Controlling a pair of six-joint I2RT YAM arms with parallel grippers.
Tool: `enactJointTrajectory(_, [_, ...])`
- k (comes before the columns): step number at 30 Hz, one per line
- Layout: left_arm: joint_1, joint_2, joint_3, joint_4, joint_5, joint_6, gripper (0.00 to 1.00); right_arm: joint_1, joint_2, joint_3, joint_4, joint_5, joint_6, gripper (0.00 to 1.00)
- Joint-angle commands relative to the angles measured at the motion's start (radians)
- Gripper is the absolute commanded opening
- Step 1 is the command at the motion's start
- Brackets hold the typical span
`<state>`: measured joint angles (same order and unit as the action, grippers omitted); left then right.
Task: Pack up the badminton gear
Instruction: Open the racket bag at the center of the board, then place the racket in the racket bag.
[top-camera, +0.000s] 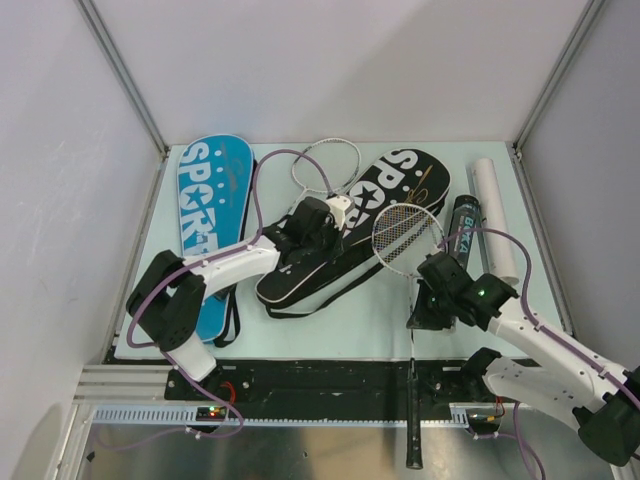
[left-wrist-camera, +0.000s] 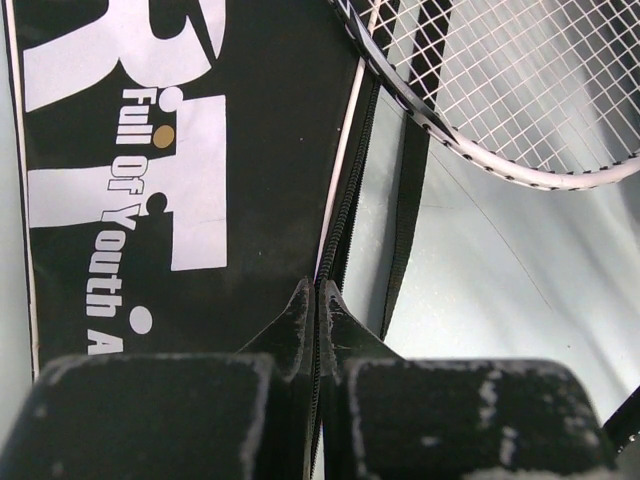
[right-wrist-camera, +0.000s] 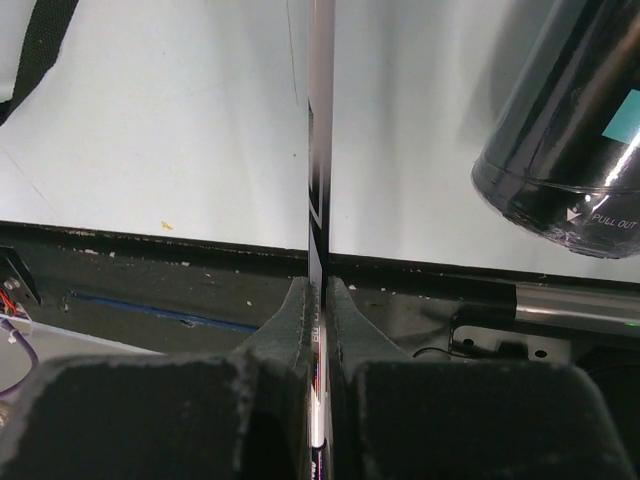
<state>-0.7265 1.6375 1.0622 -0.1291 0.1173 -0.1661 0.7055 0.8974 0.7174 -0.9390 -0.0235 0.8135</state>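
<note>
Gripping the racket (top-camera: 407, 238) by its thin shaft, the right gripper (right-wrist-camera: 320, 292) has its jaws pinched narrow on that shaft, just inside the near edge of the table (top-camera: 340, 322); the handle reaches out past that edge, between the arm bases. Long axis of the held racket: near to far, handle near, strung head far; the head lies just right of the black bag (top-camera: 305, 280), its frame crossing the strap (left-wrist-camera: 405, 200) and meeting the bag's edge toward the wide end.

Left gripper (left-wrist-camera: 317, 297): jaws closed tight, tips set on the zip line (left-wrist-camera: 345, 200) along the bag's right side; whether a zip pull or fabric is pinched between them cannot be told.

Judgement: the bag's opening lies left of the racket head; the bag runs on a slant, narrow end near-left, wide end far-right; the coming move turns on swinging the racket's axis round to that slant and feeding the head in from the zip side. Right arm is nearer the racket and has it; left arm is nearer the bag. Risk, as judged: the frame catching the strap.

Also noted: second racket (top-camera: 325, 165) at the far side, blue bag (top-camera: 205, 215) left, black tube (top-camera: 463, 222) and white tube (top-camera: 494, 210) right; all apart from both grippers.
</note>
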Motion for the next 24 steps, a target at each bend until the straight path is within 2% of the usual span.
enactJointTrajectory(1, [0.006, -0.047, 0.003, 0.034, 0.013, -0.011, 0.00, 0.013, -0.007, 0.008, -0.031, 0.002, 0.019, 0.00])
enactJointTrajectory(8, [0.009, -0.074, 0.033, 0.036, -0.057, -0.055, 0.00, 0.066, 0.023, 0.005, -0.059, -0.060, -0.007, 0.00])
enactJointTrajectory(24, [0.017, -0.043, 0.100, 0.032, -0.151, -0.096, 0.00, 0.289, 0.012, 0.005, -0.093, -0.040, 0.113, 0.00])
